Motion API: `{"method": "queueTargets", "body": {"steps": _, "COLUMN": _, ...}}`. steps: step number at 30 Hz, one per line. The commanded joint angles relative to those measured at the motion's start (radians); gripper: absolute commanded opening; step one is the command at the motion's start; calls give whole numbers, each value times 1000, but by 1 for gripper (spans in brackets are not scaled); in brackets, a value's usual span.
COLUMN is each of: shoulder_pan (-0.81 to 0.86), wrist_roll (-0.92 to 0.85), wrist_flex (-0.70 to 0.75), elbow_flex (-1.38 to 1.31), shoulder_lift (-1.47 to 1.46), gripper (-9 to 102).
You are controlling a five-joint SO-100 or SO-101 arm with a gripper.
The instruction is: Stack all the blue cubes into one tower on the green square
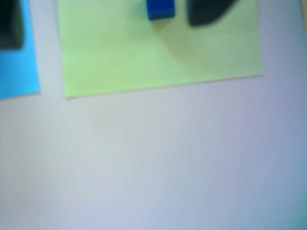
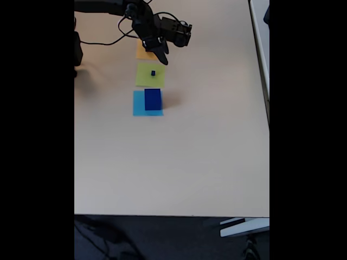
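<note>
Surface: pale beige table (image 2: pixel 179 162), three paper squares in a row.
Landmark: green square (image 2: pixel 150 75).
Small blue cube (image 2: pixel 153 72): sits on the green square, near its middle.
Large blue cube (image 2: pixel 153 99): on the light-blue square (image 2: pixel 139 104) just beside the green one, not yet stacked.
Progress: judged early; no tower yet.
Gripper (image 2: pixel 162 56): over the green square's far edge, apart from both cubes, holding nothing; the fingers are partly spread.

We see a lime-green square (image 2: pixel 150 75) bearing a small navy cube (image 2: pixel 153 72), a light-blue square (image 2: pixel 139 104) under a large navy cube (image 2: pixel 153 99), and an orange-yellow square (image 2: pixel 142 53) beneath the black gripper (image 2: pixel 161 56).
</note>
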Motion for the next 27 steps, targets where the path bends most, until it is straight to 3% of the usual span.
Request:
{"method": "queueTargets", "body": {"steps": 1, "shoulder_pan": -14, "wrist_roll": 17, "wrist_flex": -69, "elbow_flex": 40, "shoulder_lift": 86, "gripper": 17}}
{"method": "queueTargets", "body": {"steps": 27, "shoulder_pan": -54, "wrist_roll": 55, "wrist_flex": -440, "elbow_flex": 433, "shoulder_lift": 132, "gripper": 16}}
